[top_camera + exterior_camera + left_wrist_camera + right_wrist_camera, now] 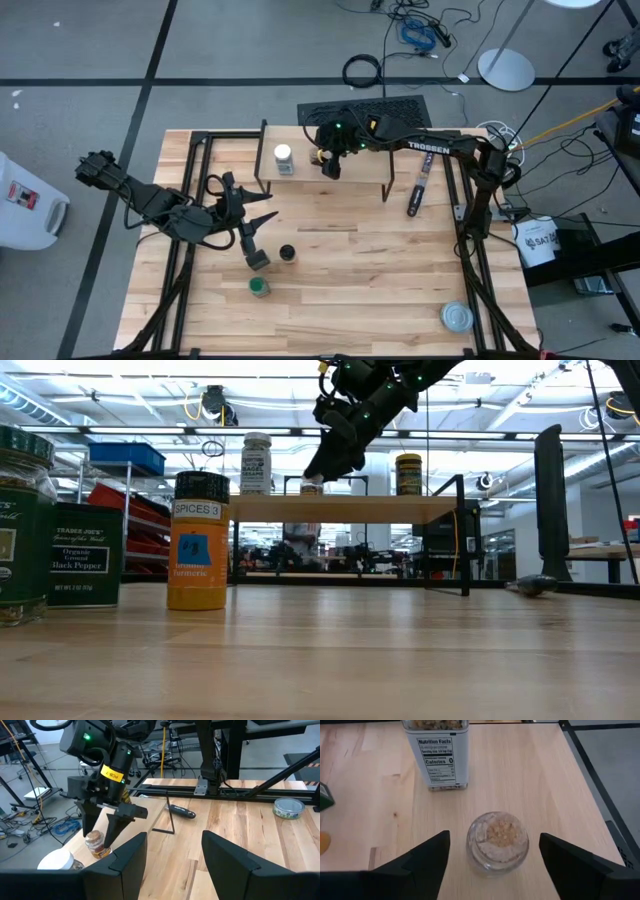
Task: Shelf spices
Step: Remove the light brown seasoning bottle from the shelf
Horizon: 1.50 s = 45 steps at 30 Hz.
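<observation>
Straddling the small clear jar (497, 842), the right gripper (495, 857) hangs directly above it, fingers wide, one on each side, not touching. The jar stands upright on the shelf (360, 168). Far off, the left gripper (255, 222) waits over the bench (400, 290), fingers apart.

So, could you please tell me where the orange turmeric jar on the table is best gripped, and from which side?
Probably by its dark lid or just below it, from straight above. The orange jar stands upright with open table beyond it, though the black pepper tin stands close on one side, so coming in sideways looks tighter. The left gripper, open, is the nearer; the right gripper is at the shelf.
</observation>
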Each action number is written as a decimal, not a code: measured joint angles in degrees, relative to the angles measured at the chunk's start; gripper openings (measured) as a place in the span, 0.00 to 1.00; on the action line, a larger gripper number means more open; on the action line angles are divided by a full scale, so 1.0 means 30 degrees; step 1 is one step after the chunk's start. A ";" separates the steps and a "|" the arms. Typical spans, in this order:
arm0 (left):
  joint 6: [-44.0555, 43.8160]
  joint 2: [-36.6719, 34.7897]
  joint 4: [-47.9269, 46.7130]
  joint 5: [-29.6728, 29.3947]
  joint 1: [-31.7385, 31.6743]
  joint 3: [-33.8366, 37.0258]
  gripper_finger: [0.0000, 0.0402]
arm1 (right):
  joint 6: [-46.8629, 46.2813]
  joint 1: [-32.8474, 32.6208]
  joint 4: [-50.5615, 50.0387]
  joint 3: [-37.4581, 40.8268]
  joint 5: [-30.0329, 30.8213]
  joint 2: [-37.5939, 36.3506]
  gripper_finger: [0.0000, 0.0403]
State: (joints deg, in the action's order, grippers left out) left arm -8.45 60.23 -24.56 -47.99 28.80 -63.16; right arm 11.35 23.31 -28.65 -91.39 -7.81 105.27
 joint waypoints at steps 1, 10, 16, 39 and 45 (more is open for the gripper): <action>0.0000 0.0000 0.0000 0.0000 0.0000 0.0000 0.49 | -0.0018 0.0000 -0.0001 0.0000 0.0000 0.0000 0.70; -0.0007 0.0000 0.0014 0.0000 0.0000 0.0000 0.49 | -0.0565 0.0000 -0.0100 0.0000 0.0044 0.0000 0.48; -0.0015 0.0000 0.0007 0.0000 0.0000 0.0000 0.49 | -0.0572 -0.0005 -0.0136 0.0000 0.0051 0.0000 0.38; -0.0022 0.0000 -0.0138 0.0005 0.0000 0.0000 0.49 | -0.0572 -0.1225 -0.1935 -0.0001 -0.0043 -0.0702 0.39; -0.0022 0.0000 -0.0138 0.0007 0.0000 0.0000 0.49 | -0.1215 -0.2178 -0.2684 0.0004 -0.0380 -0.1839 0.40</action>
State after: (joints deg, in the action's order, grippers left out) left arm -8.51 60.23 -24.97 -47.97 28.80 -63.16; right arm 7.70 16.78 -36.70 -91.38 -8.95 99.76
